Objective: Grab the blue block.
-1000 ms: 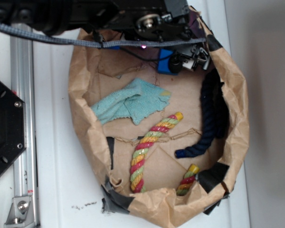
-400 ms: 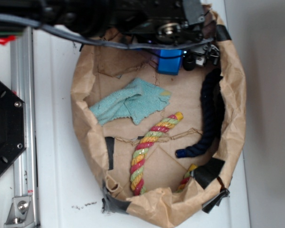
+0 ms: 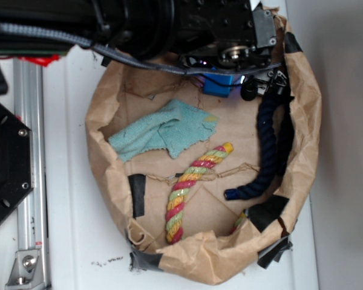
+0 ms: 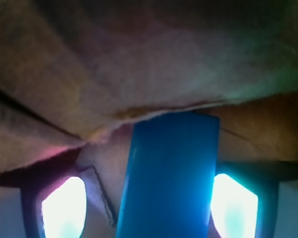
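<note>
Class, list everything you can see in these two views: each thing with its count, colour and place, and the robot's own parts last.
Blue block: one, bright blue, at the bag's far end, between the fingers.
Cloth: one, light teal, crumpled, left middle of the bag.
Striped rope: one, red, yellow and green, centre; a similar striped end peeks out at the near wall.
Navy rope: one, dark navy, along the right wall.
Paper bag: one, brown, black tape patches, on the white table.
Rail: one, silver, left.
Black plate: one, far left.
End effector: one, fingers either side of the block; grip unclear.
</note>
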`<state>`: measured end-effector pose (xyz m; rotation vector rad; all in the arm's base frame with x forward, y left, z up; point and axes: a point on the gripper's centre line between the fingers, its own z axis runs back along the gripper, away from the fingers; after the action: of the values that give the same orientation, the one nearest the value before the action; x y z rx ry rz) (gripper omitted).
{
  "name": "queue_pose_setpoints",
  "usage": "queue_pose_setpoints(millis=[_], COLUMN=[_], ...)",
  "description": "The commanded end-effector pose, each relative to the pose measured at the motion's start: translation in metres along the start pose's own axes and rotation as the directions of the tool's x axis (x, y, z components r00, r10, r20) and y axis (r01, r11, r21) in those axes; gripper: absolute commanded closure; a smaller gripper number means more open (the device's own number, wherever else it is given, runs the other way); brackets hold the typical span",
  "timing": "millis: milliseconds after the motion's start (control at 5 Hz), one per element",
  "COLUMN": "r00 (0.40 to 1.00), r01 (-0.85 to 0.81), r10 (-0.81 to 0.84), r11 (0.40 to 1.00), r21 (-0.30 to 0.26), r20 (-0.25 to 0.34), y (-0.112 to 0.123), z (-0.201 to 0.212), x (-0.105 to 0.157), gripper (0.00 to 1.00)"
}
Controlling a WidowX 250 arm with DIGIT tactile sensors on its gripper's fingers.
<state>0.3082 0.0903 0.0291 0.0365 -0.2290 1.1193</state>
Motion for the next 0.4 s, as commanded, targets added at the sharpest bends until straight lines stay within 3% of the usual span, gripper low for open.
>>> queue_pose_setpoints(millis=[0,200], r00=[0.982,0.98], r01=[0.179,0.18], r10=[-0.182,-0.183], r11=[0.983,0.983], r21=[-0.05,-0.035], r20=[-0.059,-0.077], y=[0.012,0.015], z=[0.005,-0.004], x=[-0.013,-0.029], gripper=[0.0,1.0])
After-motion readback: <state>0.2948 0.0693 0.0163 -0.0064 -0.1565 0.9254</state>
